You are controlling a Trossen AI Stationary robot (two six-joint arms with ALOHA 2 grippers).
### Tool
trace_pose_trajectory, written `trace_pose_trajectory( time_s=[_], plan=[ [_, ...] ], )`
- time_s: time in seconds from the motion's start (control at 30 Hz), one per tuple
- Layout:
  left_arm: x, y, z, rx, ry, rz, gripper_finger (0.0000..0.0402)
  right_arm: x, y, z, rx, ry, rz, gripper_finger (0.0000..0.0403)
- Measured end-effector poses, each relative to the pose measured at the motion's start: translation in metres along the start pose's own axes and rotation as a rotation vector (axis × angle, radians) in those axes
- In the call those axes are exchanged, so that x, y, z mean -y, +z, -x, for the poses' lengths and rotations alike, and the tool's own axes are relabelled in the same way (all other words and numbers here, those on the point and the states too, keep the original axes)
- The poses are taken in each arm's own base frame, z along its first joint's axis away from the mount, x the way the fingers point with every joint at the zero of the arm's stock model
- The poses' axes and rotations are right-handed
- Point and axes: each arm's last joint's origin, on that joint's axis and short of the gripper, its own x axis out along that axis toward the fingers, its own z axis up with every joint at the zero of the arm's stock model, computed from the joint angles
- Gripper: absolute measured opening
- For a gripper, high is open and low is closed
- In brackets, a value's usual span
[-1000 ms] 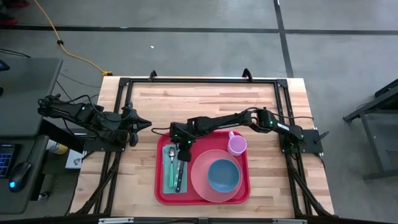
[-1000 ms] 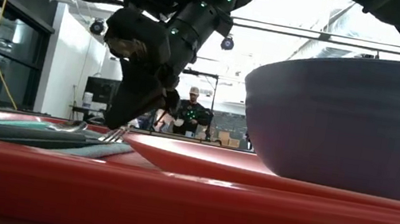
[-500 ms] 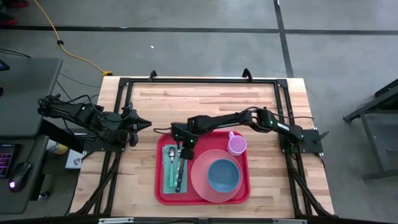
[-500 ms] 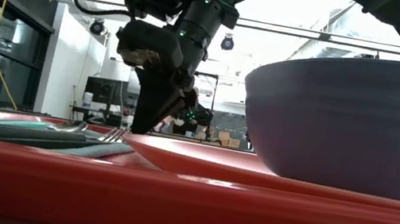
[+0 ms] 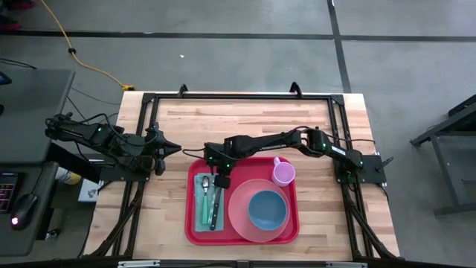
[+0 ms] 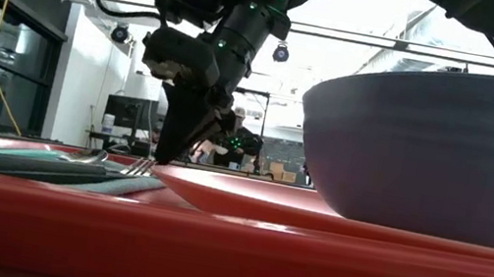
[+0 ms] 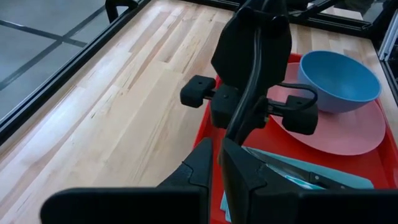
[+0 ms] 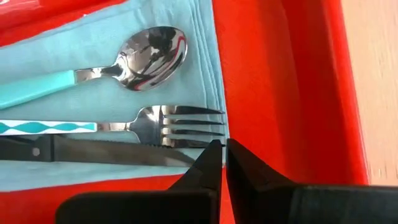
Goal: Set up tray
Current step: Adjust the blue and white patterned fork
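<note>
I find the table [image 5: 245, 119] carrying the tray [image 5: 290, 227], which lies on the near half of the boards, its long sides running left to right. On the tray sit a pink plate [image 5: 239, 216] with a blue bowl [image 5: 267, 210] on it, a pink cup [image 5: 282, 173] at the tray's far right corner, and a teal napkin [image 5: 202, 212] along the tray's left end. On the napkin lie a spoon [image 8: 152, 53], a fork [image 8: 180, 121] and a knife [image 8: 112, 152], side by side, their long axes running from the tray's far edge to its near edge.

The right gripper [image 5: 222, 179] hangs over the far end of that cutlery, fingers pressed together and empty, the tips just beside the knife's point and the fork's tines. The right arm is plainly the nearer one to the tray.

The left gripper [image 5: 172, 148] waits off the tray's left side, well apart from it, its fingers close together with nothing between them. I judge the setting nearly complete.
</note>
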Motion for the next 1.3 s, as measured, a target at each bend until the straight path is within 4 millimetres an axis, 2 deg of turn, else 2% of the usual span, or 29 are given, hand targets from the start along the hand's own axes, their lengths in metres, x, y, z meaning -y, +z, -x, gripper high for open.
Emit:
trace_pose_trajectory(
  time_s=[0.67, 0.9, 1.3],
  plan=[
    [0.000, 0.000, 0.000, 0.002, 0.001, 0.001, 0.0060, -0.007, 0.008, 0.000, 0.081, 0.082, 0.010, 0.0000],
    [0.000, 0.000, 0.000, -0.002, -0.002, 0.000, 0.0060, 0.001, -0.001, 0.000, -0.013, -0.009, -0.046, 0.0000],
    [0.000, 0.000, 0.000, -0.004, 0.000, -0.002, 0.0060, 0.000, -0.003, 0.000, -0.026, 0.005, -0.055, 0.0000]
  ],
)
